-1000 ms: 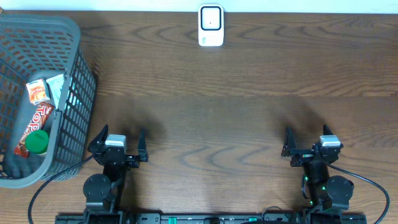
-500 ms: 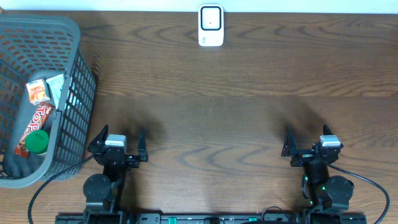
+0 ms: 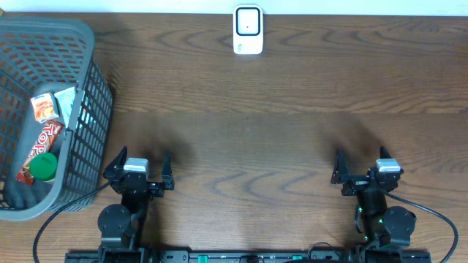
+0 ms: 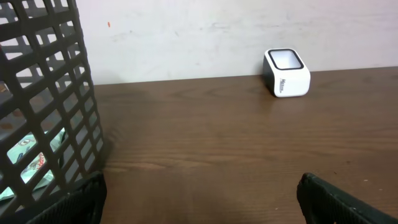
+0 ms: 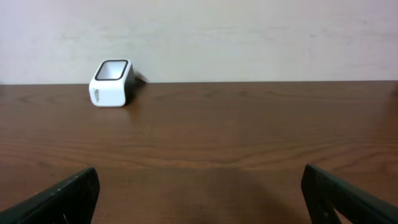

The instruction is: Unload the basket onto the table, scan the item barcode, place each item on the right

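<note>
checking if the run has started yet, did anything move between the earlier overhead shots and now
Nothing visibly changed. The left gripper and right gripper remain open and empty at the near edge of the table. The scanner stands at the far edge as before, and the basket is in the same place at the left.

Grey lattice basket (image 3: 93, 109); white scanner (image 3: 248, 31); brown woodgrain table (image 3: 292, 131).

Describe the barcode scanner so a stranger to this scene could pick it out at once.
Follow the far edge of the wooden table to about its middle. There sits the scanner, a small white box with a dark-rimmed window in its face. It stands alone on bare wood, unlike the packets in the grey basket at the left.
</note>
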Robot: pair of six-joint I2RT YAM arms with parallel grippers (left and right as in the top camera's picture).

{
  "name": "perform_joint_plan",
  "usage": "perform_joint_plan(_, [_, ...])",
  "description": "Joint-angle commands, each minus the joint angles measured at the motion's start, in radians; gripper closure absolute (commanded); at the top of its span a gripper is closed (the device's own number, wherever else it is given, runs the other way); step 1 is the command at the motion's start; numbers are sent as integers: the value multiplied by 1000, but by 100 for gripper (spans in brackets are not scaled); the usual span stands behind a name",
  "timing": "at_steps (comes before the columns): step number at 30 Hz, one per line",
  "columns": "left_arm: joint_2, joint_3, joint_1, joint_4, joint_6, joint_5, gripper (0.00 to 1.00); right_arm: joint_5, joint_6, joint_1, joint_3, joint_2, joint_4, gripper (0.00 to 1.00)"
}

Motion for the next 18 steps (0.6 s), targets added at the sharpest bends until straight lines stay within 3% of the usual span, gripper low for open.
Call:
perform_joint_plan(1, [-7, -29, 3, -13, -8, -5, 2, 2, 6, 6, -1, 2, -3, 1])
perform_joint_plan(10, [-3, -4, 4, -46, -48, 60, 2, 2, 6, 6, -1, 2, -3, 1])
perform_joint_plan(18, [129, 259, 4, -124, -89, 79, 2, 2, 6, 6, -1, 2, -3, 1])
